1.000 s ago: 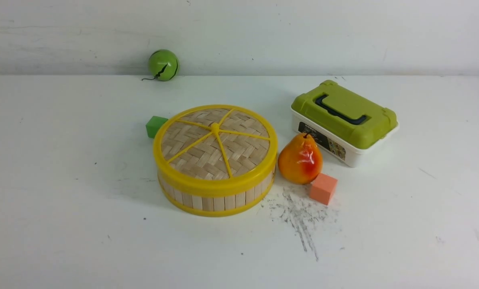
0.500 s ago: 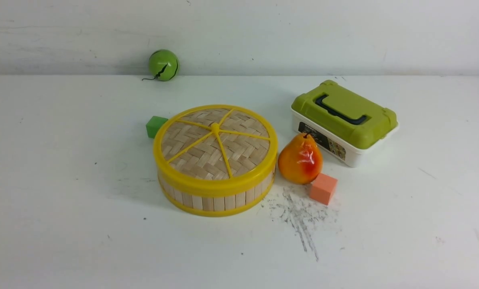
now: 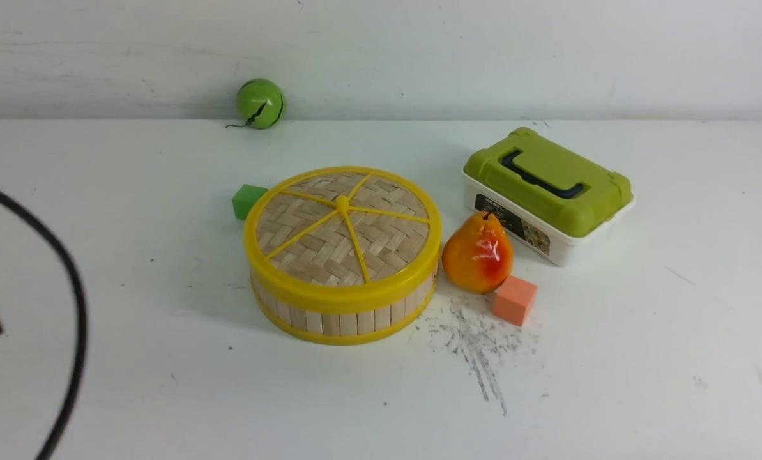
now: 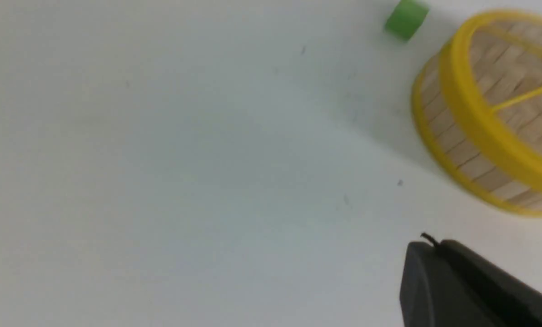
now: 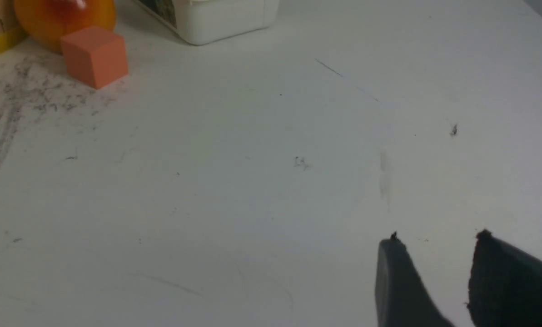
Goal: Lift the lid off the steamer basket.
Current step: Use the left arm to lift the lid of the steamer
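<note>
Note that the left arm's cable (image 3: pixel 79 300) now enters view. The left gripper (image 4: pixel 430 259) (it is shut) approaches, while the lid (image 3: pixel 342 223) remains seated on the steamer basket (image 3: pixel 342 319).

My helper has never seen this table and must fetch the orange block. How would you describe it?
Find the central round yellow-rimmed steamer basket; a pear stands right of it. The orange block sits at the pear's near right side, by dark scuff marks. It is the only orange cube; the other cube, behind the basket, is green.
</note>
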`<state>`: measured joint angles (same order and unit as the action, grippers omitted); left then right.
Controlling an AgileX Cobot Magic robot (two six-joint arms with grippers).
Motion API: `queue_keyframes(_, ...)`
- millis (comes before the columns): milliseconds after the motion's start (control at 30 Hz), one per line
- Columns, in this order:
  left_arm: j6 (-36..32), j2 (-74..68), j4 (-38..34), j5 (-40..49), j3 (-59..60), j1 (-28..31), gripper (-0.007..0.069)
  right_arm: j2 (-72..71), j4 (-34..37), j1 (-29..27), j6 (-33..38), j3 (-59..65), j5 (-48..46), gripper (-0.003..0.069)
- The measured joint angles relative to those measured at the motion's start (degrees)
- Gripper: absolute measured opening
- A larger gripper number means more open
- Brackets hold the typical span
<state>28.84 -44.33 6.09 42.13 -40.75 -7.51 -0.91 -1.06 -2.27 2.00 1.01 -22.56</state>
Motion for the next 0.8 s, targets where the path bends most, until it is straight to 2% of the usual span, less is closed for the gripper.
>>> queue_keyframes(133,-9.95,-12.09,-16.65,-0.58,-1.9,0.0,-0.0013,0.0,0.0,0.0,0.0,0.0,0.0,0.024)
queue_keyframes(167,-9.95,-12.56,-16.65,-0.68,-1.9,0.0,-0.0013,0.0,0.0,0.0,0.0,0.0,0.0,0.024)
queue_keyframes(200,-14.06,-14.85,-21.84,-1.01,-2.57,0.0,-0.0013,0.0,0.0,0.0,0.0,0.0,0.0,0.024)
queue_keyframes(233,-21.67,-18.28,-30.42,-1.12,-3.89,0.0,-0.0013,0.0,0.0,0.0,0.0,0.0,0.0,0.024)
queue_keyframes(367,-41.33,-25.8,-48.6,1.82,-9.19,0.0,-0.0013,0.0,0.0,0.0,0.0,0.0,0.0,0.024)
queue_keyframes(400,-41.33,-26.17,-48.6,2.06,-9.19,0.0,-0.0013,0.0,0.0,0.0,0.0,0.0,0.0,0.024)
queue_keyframes(467,-47.42,-30.9,-55.05,5.69,-14.33,0.0,-0.0013,0.0,0.0,0.0,0.0,0.0,0.0,0.024)
queue_keyframes(600,-46.19,-36.83,-55.61,10.53,-23.49,0.0,-0.0013,0.0,0.0,0.0,0.0,0.0,0.0,0.024)
queue_keyframes(667,-44.3,-39.75,-53.29,12.32,-27.83,-0.36,-0.0013,0.0,0.0,0.0,0.0,0.0,0.0,0.024)
queue_keyframes(800,-38.98,-45.2,-43.64,13.61,-37.34,-3.53,-0.0013,0.0,0.0,0.0,0.0,0.0,0.0,0.024)
